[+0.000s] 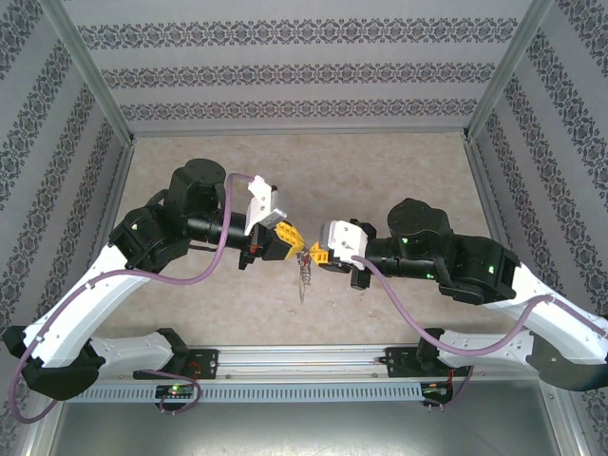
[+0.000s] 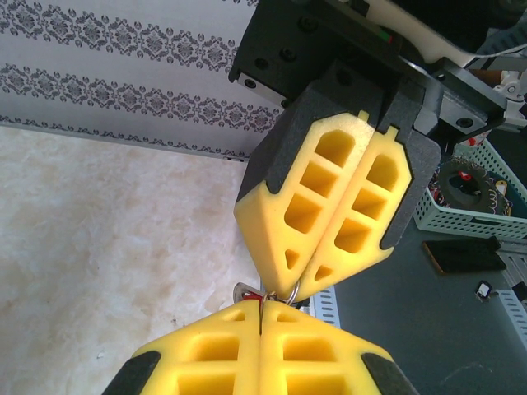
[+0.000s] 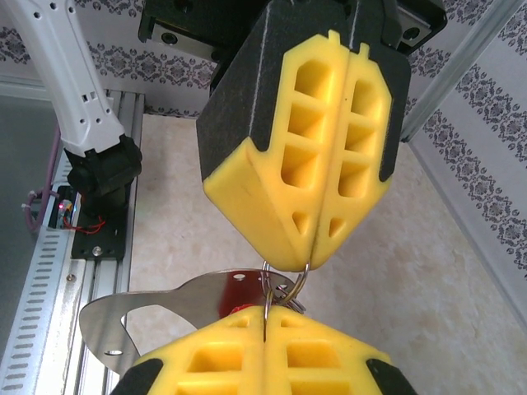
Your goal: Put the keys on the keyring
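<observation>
Top external: left gripper [image 1: 296, 249] and right gripper [image 1: 315, 255] meet tip to tip, each clamped on a thin ring [image 3: 266, 288] of its own. One red key [image 3: 237, 290] and one flat keyring [image 3: 140, 317] hang there.

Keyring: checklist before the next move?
1. Left gripper shut on a thin ring of the keyring: ok.
2. Right gripper shut on a ring as well, tip to tip with the other: ok.
3. Red key already threaded on a ring: cannot tell; it sits right beside the rings.
4. Ring's split opened for threading: cannot tell.
5. Purple cables away from the keyring: ok.
</observation>
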Motion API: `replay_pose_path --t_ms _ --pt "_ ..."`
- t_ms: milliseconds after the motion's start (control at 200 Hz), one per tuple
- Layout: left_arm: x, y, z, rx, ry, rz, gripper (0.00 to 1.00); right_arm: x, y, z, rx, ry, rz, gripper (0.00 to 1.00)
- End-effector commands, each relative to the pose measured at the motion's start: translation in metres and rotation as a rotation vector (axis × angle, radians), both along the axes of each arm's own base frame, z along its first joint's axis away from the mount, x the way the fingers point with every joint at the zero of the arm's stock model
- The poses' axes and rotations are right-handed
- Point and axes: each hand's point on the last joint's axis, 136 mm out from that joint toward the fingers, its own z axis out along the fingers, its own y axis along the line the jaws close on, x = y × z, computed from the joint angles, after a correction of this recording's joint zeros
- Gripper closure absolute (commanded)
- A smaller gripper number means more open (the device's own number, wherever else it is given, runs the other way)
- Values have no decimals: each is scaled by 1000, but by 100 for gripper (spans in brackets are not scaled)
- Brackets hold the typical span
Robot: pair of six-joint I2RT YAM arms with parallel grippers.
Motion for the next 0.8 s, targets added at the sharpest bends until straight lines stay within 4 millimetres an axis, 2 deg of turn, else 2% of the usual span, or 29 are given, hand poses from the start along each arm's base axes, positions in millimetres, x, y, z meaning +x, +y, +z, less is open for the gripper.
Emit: replay_pose_path --t_ms 0,50,110,170,330,400,585,724,794 --pt "8 -1 21 -53 -82 34 100 -11 -1 -4 -11 6 52 100" --pt "9 -2 22 -55 -82 33 100 -10 -1 -3 -9 -1 51 100" --pt "10 -2 23 -59 -87 35 100 -9 -1 -1 4 -10 45 88" --pt "11 -3 23 -60 -88 36 100 -9 -2 1 23 -19 40 79" --pt "12 -4 27 -75 -105 41 100 -10 -6 7 56 -21 27 69" --pt "13 -4 31 -86 -118 41 100 -8 -8 11 76 -18 11 69" --pt "11 -5 44 -127 -151 26 100 4 -19 42 213 -4 -62 73" --pt "9 -9 53 -165 -157 0 100 11 -26 68 319 33 -76 83" --pt "8 -10 58 -184 -168 -12 100 13 -27 78 361 63 -71 84"
